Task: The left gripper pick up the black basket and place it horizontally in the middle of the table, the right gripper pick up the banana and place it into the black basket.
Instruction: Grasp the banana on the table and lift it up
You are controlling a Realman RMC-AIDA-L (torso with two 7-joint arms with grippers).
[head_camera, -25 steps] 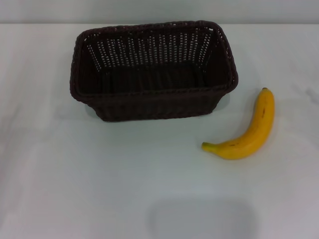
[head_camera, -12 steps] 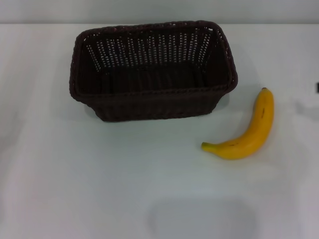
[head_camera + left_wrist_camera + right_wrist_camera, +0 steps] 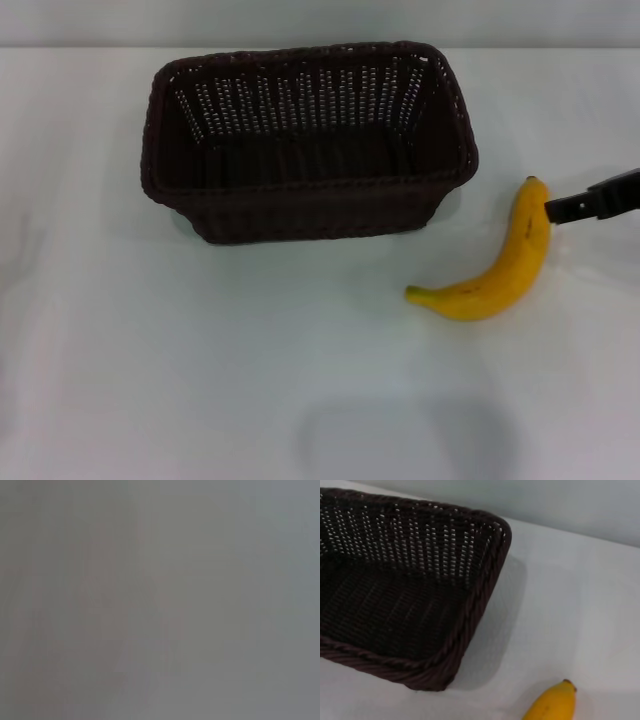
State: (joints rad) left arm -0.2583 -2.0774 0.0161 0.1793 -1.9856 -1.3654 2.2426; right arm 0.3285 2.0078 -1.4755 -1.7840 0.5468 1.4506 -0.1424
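The black basket (image 3: 300, 186) stands lengthwise across the back middle of the white table (image 3: 200, 350), open side up and empty. To its right and nearer me lies the yellow banana (image 3: 503, 268), dark tip pointing away. My right gripper (image 3: 553, 210) reaches in from the right edge, its black end just beside the banana's dark tip; I cannot tell whether they touch. The right wrist view shows the basket's near corner (image 3: 470, 615) and the banana's tip end (image 3: 552, 704). My left gripper is out of view; its wrist view shows only plain grey.
A soft shadow (image 3: 405, 435) falls on the table near the front edge. The table's back edge meets a pale wall just behind the basket.
My right gripper has come in from the right edge and reached the banana's dark tip. The basket and the banana have not moved.
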